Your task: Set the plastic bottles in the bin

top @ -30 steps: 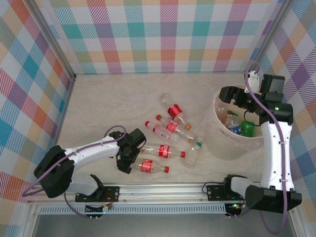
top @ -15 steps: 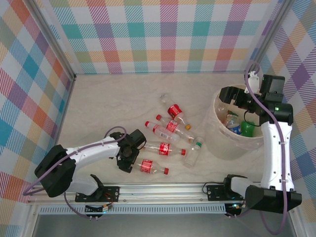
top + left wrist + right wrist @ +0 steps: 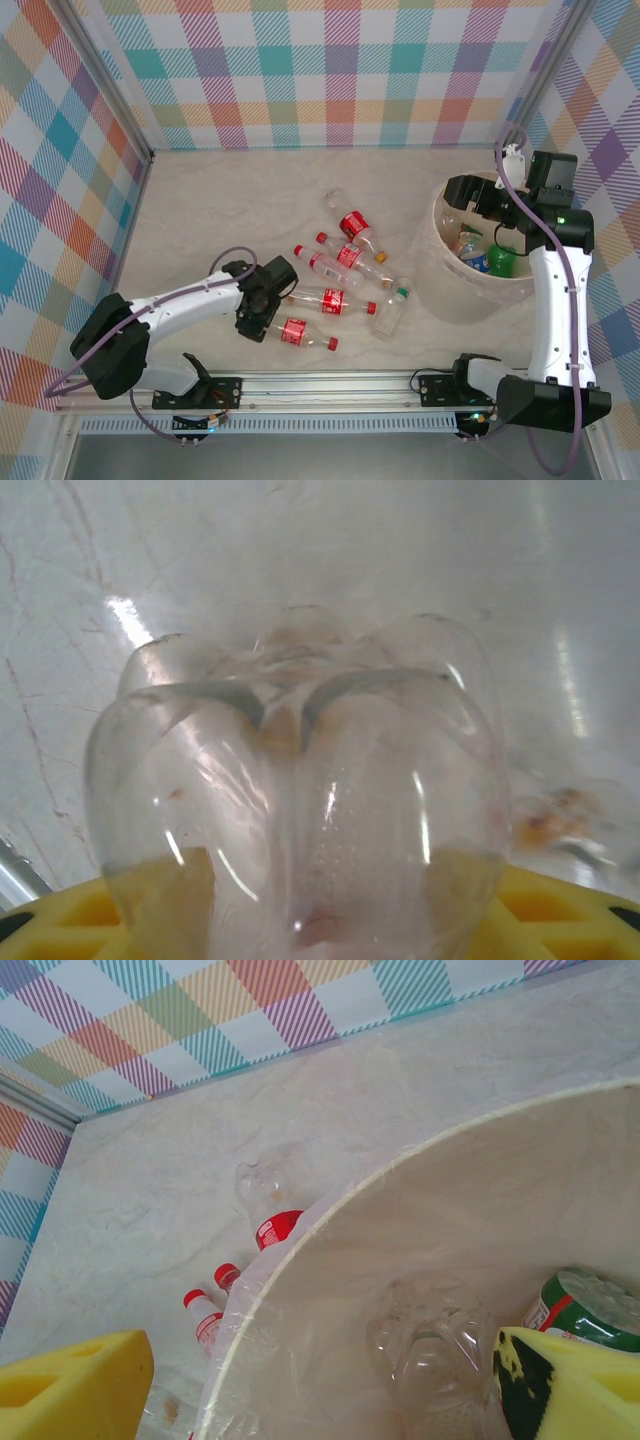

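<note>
We take the counter point(image 3: 220, 220) first and judge the job partly done. The bin point(image 3: 440, 290) stands toward the counter's right edge. Inside it we see a green bottle point(image 3: 502, 260) and at least two clear ones, so several are already in.

The right end effector point(image 3: 458, 188) hangs over the bin's far rim, released, its pads spread wide with nothing between them.

The left end effector point(image 3: 258, 312) is low near the counter's near edge, left of centre. It is grasping the base end of a red-labelled bottle point(image 3: 298, 333). In the wrist view, its yellow pads point(image 3: 560, 910) sit against both sides of the clear base. We cannot tell whether that bottle has left the counter.

Five others lie in a loose cluster mid-counter, between that bottle and the bin. The green-capped bottle point(image 3: 392, 310) lies nearest the bin. By our reckoning, six remain.
</note>
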Controlling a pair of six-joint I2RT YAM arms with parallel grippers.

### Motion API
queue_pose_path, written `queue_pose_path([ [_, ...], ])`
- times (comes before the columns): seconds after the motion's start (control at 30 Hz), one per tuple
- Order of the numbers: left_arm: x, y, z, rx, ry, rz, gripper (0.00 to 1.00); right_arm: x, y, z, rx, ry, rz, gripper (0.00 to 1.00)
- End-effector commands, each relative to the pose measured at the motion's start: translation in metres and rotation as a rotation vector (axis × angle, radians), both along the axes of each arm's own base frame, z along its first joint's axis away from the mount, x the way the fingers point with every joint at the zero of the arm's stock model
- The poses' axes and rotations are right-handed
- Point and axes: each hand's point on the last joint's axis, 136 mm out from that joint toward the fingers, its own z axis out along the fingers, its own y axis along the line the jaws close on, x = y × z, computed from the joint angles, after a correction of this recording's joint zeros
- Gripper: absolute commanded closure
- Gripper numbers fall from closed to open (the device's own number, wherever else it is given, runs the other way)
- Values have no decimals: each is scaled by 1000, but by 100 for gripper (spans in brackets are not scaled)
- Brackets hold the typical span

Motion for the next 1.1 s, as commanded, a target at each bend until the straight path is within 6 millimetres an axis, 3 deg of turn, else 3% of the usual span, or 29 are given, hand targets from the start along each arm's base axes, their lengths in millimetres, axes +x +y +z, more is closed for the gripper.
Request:
queue_pose_path([
  [0.0,1,26,18,94,-21,-3,43,-3,1,14,4,-31,12,12],
  [0.2,13,49,47,109,-111,36,44,-4,1,15,3,-28,10,12],
  [0.33,37,53,72,101,-226,11,45,-4,4,17,20,-25,22,12],
  [0.57,126,-8,118,-54,-394,-283,47,-5,10,28,45,-34,50,12],
  [0.77,190,-59,173,-209,-615,-453,50,-14,21,49,78,-70,101,12],
  [0.9,217,-95,203,-332,-732,-550,50,-16,38,62,149,-101,172,13],
  [1.07,233,-140,231,-493,-811,-690,50,-12,67,63,131,-87,256,15],
])
